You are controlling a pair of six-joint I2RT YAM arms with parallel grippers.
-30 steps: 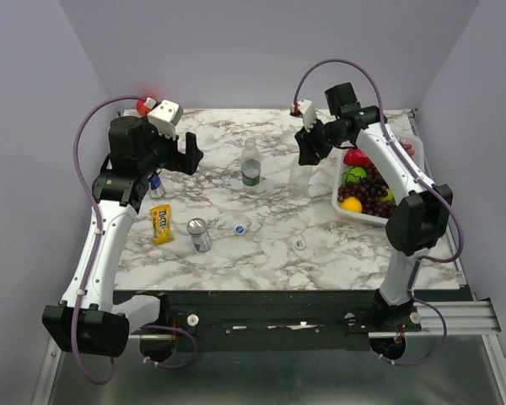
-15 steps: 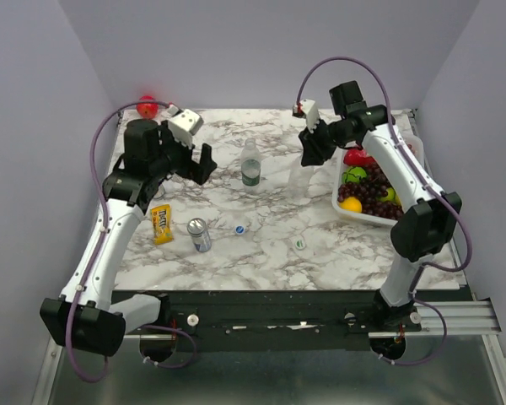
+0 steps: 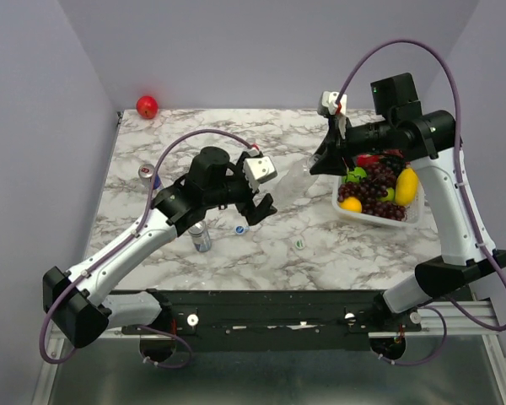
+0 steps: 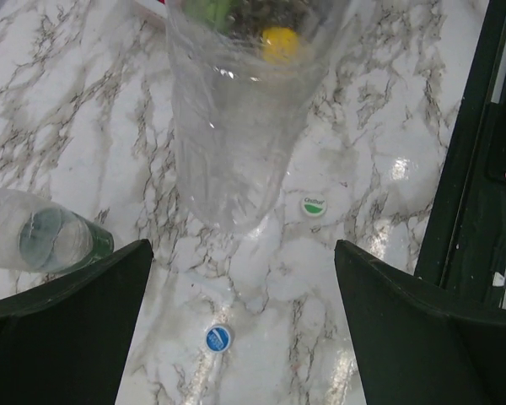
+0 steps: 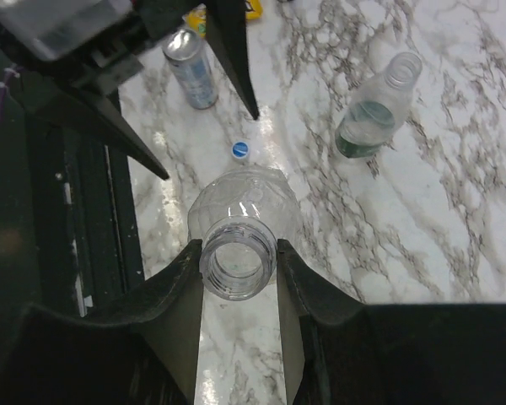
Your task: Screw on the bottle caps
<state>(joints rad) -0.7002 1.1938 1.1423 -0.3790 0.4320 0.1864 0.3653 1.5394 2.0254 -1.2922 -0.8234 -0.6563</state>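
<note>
My right gripper (image 5: pixel 239 253) is shut on the threaded neck of the plain clear bottle (image 5: pixel 240 202), which has no cap on. Seen from above, this bottle (image 3: pixel 297 179) hangs tilted from the right gripper (image 3: pixel 322 163) near the fruit tray. My left gripper (image 4: pixel 242 245) is open, hovering over the marble with the plain bottle (image 4: pixel 236 126) just ahead of it. The blue cap (image 4: pixel 218 338) lies on the table between its fingers; the green-marked cap (image 4: pixel 314 205) lies farther right. The green-label bottle (image 5: pixel 371 118) stands uncapped. Both the blue cap (image 3: pixel 240 228) and the green-marked cap (image 3: pixel 299 243) show from above.
A silver-blue can (image 3: pixel 200 236) stands beside the left arm's forearm, with another small can (image 3: pixel 146 174) at the left. A white tray (image 3: pixel 367 218) of fruit sits at the right edge. A red apple (image 3: pixel 147 106) lies in the far left corner.
The left arm has swung from the far left to the table's middle, above the blue cap. The right gripper has shut on the plain bottle's neck and risen with it.
</note>
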